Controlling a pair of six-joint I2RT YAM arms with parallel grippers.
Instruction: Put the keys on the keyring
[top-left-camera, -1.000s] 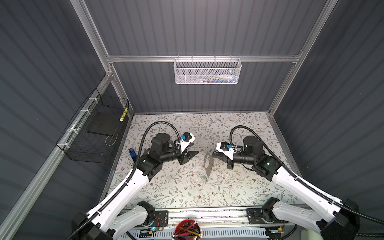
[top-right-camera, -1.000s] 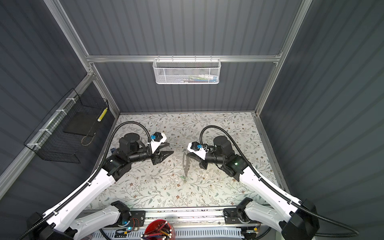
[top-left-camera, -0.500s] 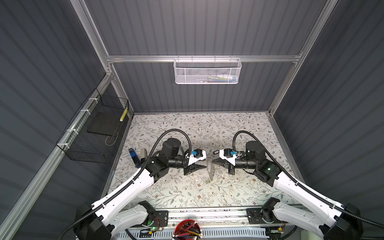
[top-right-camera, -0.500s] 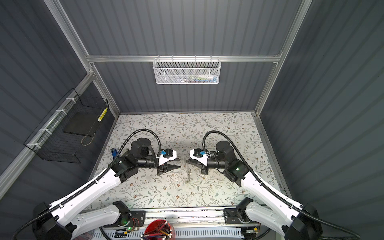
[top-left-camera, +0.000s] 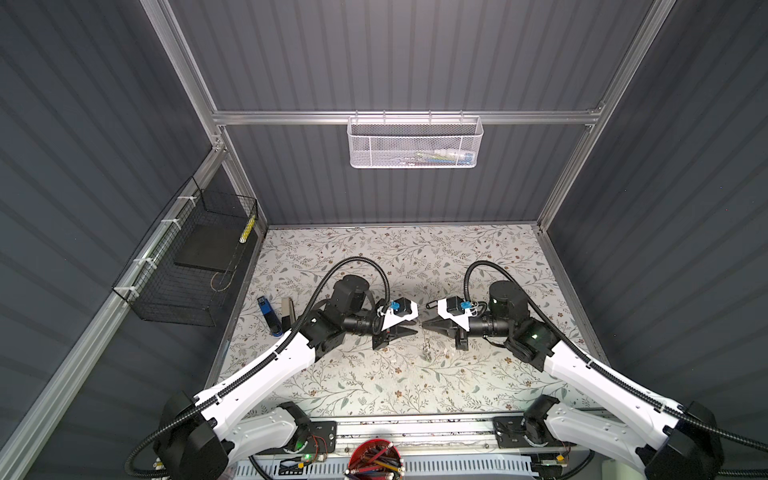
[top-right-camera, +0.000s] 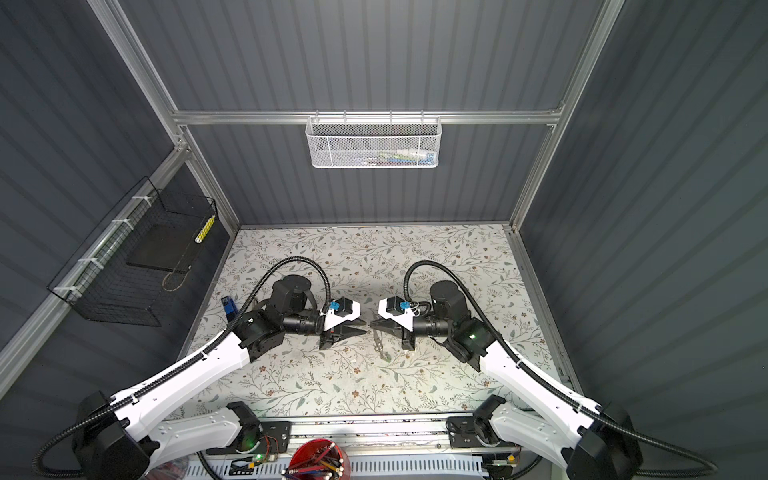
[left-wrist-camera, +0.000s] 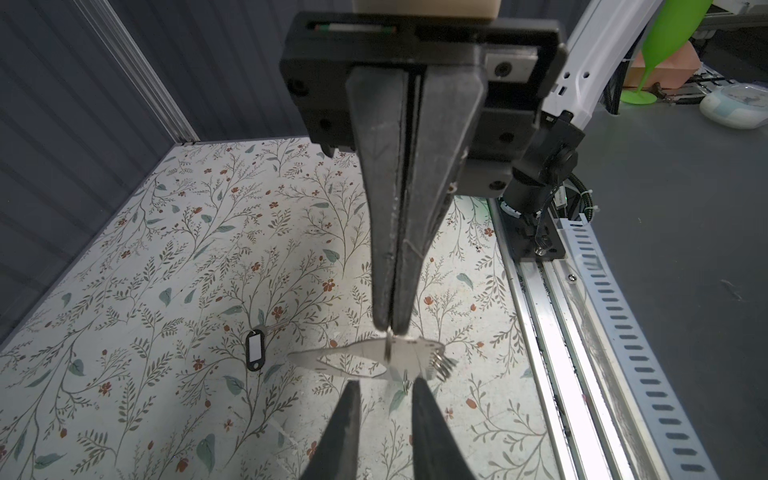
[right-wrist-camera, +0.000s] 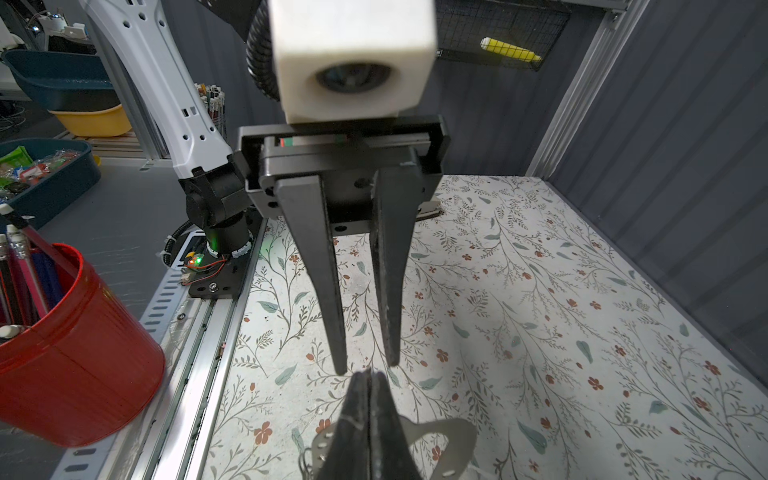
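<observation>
My right gripper (left-wrist-camera: 390, 328) is clenched on the keyring (left-wrist-camera: 353, 359), held above the floral table (left-wrist-camera: 166, 249); my left gripper (left-wrist-camera: 384, 388), jaws parted, faces its edge; the black-tagged key (left-wrist-camera: 254, 350) lies on the table nearby; an off-centre pinch might twist the keyring loose.

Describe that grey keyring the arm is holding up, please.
The keyring is a thin, flat loop of dull grey metal with one large opening and small holes along an edge. It hangs clear of the table, pinched at one edge by the shut right gripper. A few small wire rings dangle from one end. The open left gripper faces its opposite edge, the fingertips still just short of it.
</observation>
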